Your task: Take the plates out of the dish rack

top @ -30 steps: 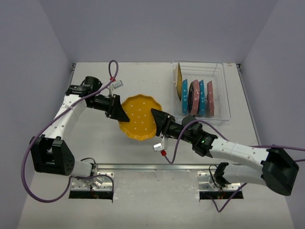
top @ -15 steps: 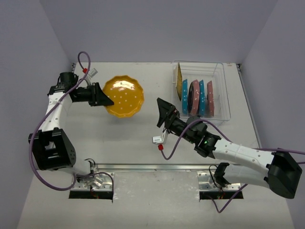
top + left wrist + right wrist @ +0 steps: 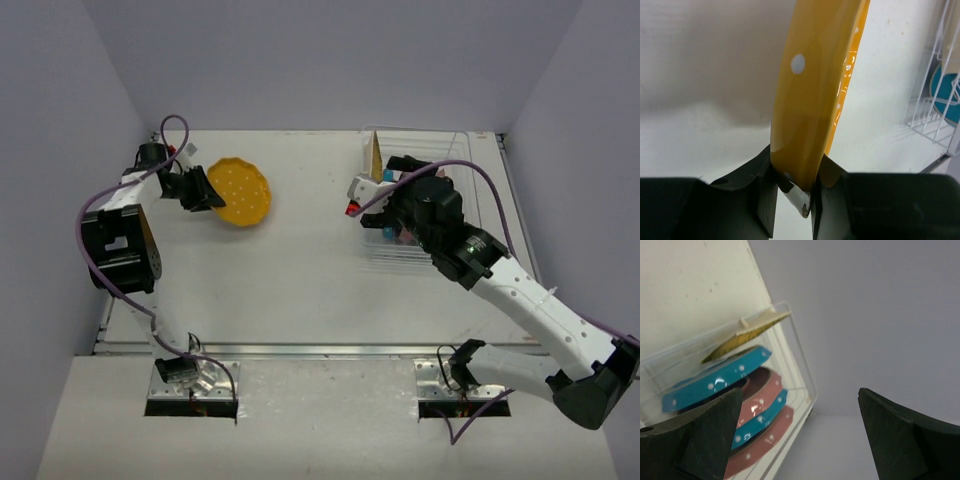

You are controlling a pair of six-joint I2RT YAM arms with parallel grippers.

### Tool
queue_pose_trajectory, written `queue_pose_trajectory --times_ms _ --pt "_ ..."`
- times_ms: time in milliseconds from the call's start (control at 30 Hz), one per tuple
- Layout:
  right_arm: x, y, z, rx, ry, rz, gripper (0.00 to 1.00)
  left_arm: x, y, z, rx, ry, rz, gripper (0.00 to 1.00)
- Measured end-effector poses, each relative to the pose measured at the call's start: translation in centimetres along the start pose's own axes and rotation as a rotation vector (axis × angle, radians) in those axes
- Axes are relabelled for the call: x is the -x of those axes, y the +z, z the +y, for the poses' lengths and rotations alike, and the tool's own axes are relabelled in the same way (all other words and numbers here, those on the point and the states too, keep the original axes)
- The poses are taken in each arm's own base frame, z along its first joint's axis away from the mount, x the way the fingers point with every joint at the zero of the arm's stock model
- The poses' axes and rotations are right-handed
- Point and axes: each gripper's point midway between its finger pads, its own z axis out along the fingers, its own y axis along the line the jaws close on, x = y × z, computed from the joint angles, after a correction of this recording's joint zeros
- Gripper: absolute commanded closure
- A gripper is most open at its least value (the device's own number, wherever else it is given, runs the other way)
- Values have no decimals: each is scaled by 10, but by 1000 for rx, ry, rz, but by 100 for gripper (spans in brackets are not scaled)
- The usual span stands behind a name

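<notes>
Gripping jaws, left: the left gripper is clamped on the rim of a yellow plate, and the plate extends edge-on straight away from the wrist.
Yellow plate, position: over the left part of the table, well apart from the dish rack, with its dotted face turned up. It may be resting on the table, but the overhead view does not settle that.
Open jaws, right: the right gripper is spread wide with nothing between its 2 fingers.
Plates from the right jaws: they lie ahead and to the left of the gap, not yet between the fingers. The nearest are a teal plate and a pink plate.
Plate axis: each one stands on edge in its slot, parallel to its neighbours, so the rims face the jaws.
Farthest slot: a yellow-orange plate sits at the far end of the rack, behind the others.
Nearer arm: the right one, which hangs directly over the rack. As a judgement, the next pick is its job, while the left arm sets its plate down.
</notes>
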Motion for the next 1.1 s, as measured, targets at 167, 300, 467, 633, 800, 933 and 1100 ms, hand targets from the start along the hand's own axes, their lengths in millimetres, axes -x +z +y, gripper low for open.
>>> queue_pose_trajectory --times_ms 167,300,467,633,800,933,1100 --pt "-72 -12 23 91 222 227 1 21 25 22 32 -16 -16 100" --pt "-97 -29 52 181 380 311 1 25 40 27 1 -57 -2 100" --pt "-117 -44 69 224 568 392 1 33 51 30 -18 -78 -3 83" --pt "-124 -51 84 282 714 450 1 37 53 35 5 -90 -9 72" --pt "-120 -53 83 298 820 457 1 42 61 51 96 -91 -18 64" --pt "-120 -52 78 294 872 469 1 45 70 69 190 -95 -26 58" --pt "-119 -52 71 284 923 473 1 55 71 94 342 -62 -74 50"
